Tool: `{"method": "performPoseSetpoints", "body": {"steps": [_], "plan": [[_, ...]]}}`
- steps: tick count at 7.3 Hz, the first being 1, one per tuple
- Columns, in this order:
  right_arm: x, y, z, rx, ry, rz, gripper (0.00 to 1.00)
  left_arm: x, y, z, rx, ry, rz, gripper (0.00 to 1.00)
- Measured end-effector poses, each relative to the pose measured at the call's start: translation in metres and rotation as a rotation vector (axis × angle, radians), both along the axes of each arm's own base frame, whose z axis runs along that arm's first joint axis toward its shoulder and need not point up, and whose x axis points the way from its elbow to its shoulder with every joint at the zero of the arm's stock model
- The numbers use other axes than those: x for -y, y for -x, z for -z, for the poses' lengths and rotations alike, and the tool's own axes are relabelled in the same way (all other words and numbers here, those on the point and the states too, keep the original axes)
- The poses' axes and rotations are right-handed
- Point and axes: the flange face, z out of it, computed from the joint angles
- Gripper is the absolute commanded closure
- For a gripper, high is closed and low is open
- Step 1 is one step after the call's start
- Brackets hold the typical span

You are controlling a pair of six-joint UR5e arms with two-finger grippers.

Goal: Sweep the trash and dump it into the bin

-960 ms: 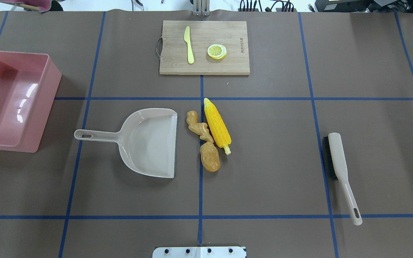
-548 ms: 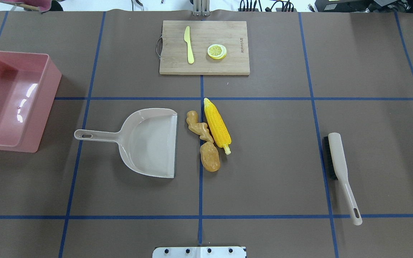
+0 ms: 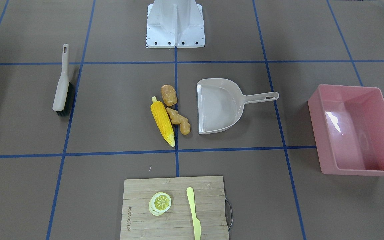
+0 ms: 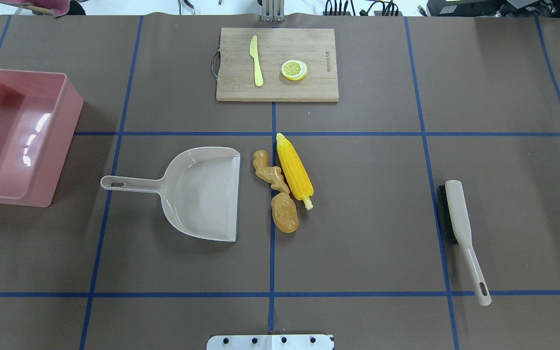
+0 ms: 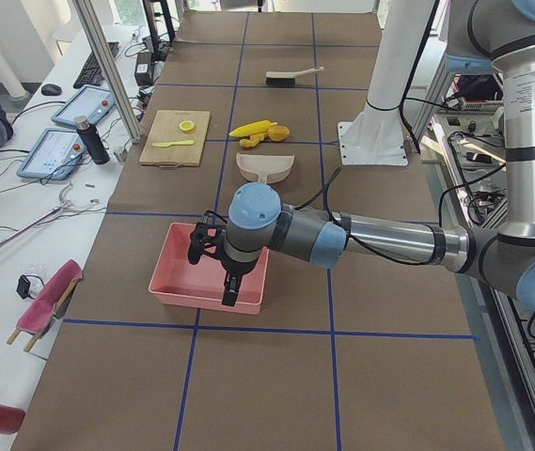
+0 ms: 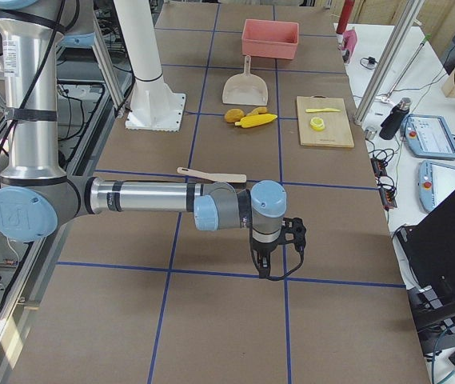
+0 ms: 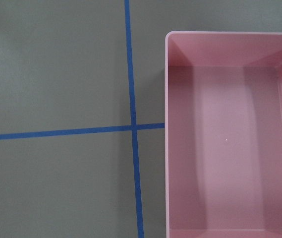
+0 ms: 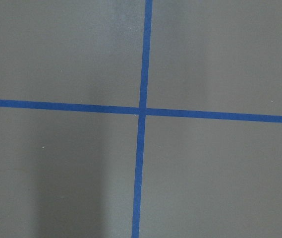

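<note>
Trash, a yellow corn cob (image 4: 295,170), brown oval potato (image 4: 285,212) and knobbly tan ginger root (image 4: 271,171), lies on the surface (image 4: 358,243) just beside the open lip of the beige handled dustpan (image 4: 202,194), probably so one sweep pushes it in. The cob's long axis parallels that lip, pointed tip away from me. My left end effector (image 5: 229,296) hangs over the surface beside the large pink plastic bin (image 4: 66,146), my right end effector (image 6: 265,268) over the surface. I cannot tell how far open either is.

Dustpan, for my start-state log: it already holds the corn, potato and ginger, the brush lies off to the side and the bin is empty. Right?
No. The dustpan is empty: the corn, potato and ginger lie on the table beside its open edge, as the overhead view shows. The brush does lie off to the side and the bin is empty.
</note>
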Motion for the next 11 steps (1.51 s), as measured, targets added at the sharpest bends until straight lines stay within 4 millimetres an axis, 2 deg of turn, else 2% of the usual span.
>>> {"method": "performPoseSetpoints", "body": {"steps": [1, 2, 4, 7, 9, 11], "plan": [[0.002, 0.004, 0.001, 0.000, -0.003, 0.008, 0.00, 0.003, -0.014, 0.007, -0.001, -0.036, -0.032, 0.01], [0.005, 0.007, 0.002, 0.001, -0.005, 0.013, 0.00, 0.006, -0.040, 0.017, -0.002, -0.089, -0.091, 0.01], [0.007, 0.008, 0.004, 0.003, -0.010, 0.018, 0.00, 0.010, -0.110, 0.046, 0.028, -0.223, -0.230, 0.00], [0.010, 0.011, 0.007, 0.012, -0.009, 0.012, 0.00, -0.008, -0.176, 0.095, 0.030, -0.372, -0.380, 0.00], [0.026, 0.024, 0.043, 0.076, 0.017, -0.053, 0.00, -0.016, -0.231, 0.123, 0.023, -0.526, -0.557, 0.01], [0.030, 0.052, 0.091, 0.156, 0.018, -0.060, 0.00, -0.011, -0.255, 0.141, 0.042, -0.672, -0.663, 0.01]]}}
